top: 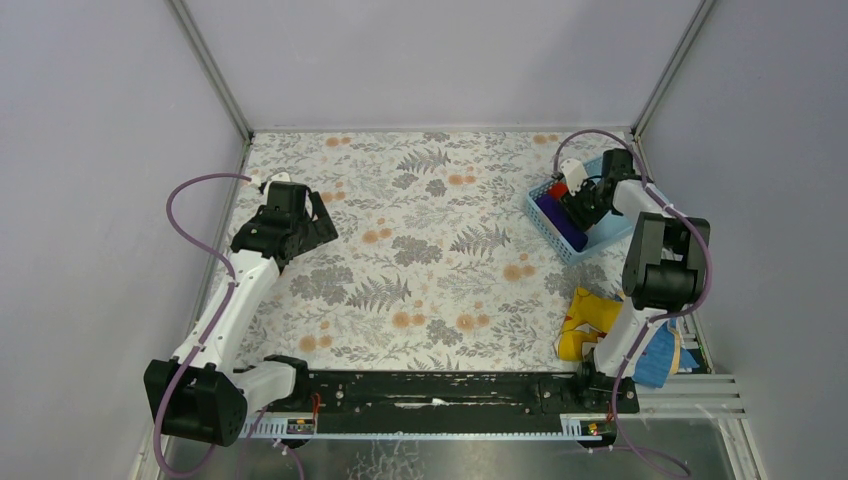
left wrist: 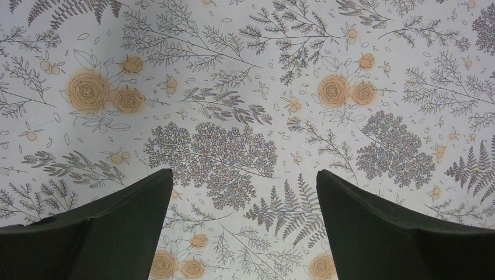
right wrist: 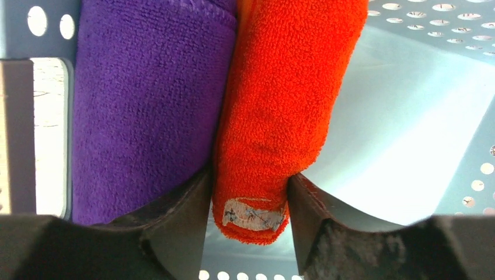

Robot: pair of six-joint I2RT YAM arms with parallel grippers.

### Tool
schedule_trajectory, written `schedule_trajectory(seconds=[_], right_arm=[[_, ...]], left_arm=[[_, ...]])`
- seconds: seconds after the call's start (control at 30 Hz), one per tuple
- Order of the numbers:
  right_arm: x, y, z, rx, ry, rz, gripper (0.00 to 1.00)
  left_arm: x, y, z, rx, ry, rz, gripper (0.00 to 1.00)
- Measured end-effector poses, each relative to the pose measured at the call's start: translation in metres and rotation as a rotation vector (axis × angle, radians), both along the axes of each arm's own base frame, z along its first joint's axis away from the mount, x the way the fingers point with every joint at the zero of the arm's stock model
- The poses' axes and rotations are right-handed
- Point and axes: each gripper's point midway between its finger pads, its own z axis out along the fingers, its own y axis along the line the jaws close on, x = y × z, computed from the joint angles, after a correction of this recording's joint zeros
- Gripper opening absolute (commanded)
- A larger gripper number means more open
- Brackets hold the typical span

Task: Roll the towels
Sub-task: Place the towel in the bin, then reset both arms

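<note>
Two rolled towels lie side by side in a blue perforated basket (right wrist: pixel 408 116) at the table's far right (top: pixel 590 245). The purple towel (right wrist: pixel 146 99) lies left of the orange-red towel (right wrist: pixel 286 99) and presses against it. My right gripper (right wrist: pixel 250 181) reaches into the basket, and its fingers touch both sides of the orange-red roll near the end with the white label. From above, the right gripper (top: pixel 577 205) covers part of both rolls. My left gripper (left wrist: pixel 244 181) hangs wide open over bare floral tablecloth at the far left (top: pixel 305 225), holding nothing.
A yellow-and-blue printed cloth (top: pixel 590 315) lies crumpled by the right arm's base, next to a blue item at the table's right edge. Grey walls close the table on three sides. The black mounting rail (top: pixel 440 390) runs along the near edge.
</note>
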Motion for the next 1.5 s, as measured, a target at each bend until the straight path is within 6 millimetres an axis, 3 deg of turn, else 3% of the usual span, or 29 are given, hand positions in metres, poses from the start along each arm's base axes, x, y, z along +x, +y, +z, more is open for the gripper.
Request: schedule_trajectory(seconds=[0.5,0.7,0.87,1.0,1.1,1.13,1.3,1.5], right_arm=[[-0.015,0.006,0.048,0.023,-0.020,-0.009,0.68],[-0.018,0.009,0.095,0.066,-0.113,-0.115,0.74],[-0.029,0.015,0.162,0.165,-0.273,-0.290,0.81],[-0.066,0.022,0.218,0.292,-0.451,-0.443,0.88],[-0.095,0.031,0.247,0.402,-0.552,-0.516,1.00],[-0.106,0.034,0.254,0.447,-0.583,-0.537,0.99],[-0.154,0.047,0.267,0.602,-0.686,-0.610,0.99],[-0.189,0.056,0.273,0.683,-0.761,-0.643,0.99]], left_arm=[[0.000,0.000,0.001,0.000,-0.002,0.000,0.93],[-0.002,0.000,0.013,-0.009,-0.048,-0.001,0.93],[-0.009,-0.001,0.037,-0.032,-0.134,-0.009,0.95],[-0.019,-0.003,0.062,-0.059,-0.210,-0.016,0.96],[-0.027,-0.004,0.079,-0.081,-0.262,-0.022,0.96],[-0.032,-0.005,0.083,-0.090,-0.279,-0.026,0.97],[-0.055,-0.008,0.110,-0.139,-0.388,-0.046,1.00],[-0.081,-0.006,0.141,-0.182,-0.533,-0.049,1.00]])
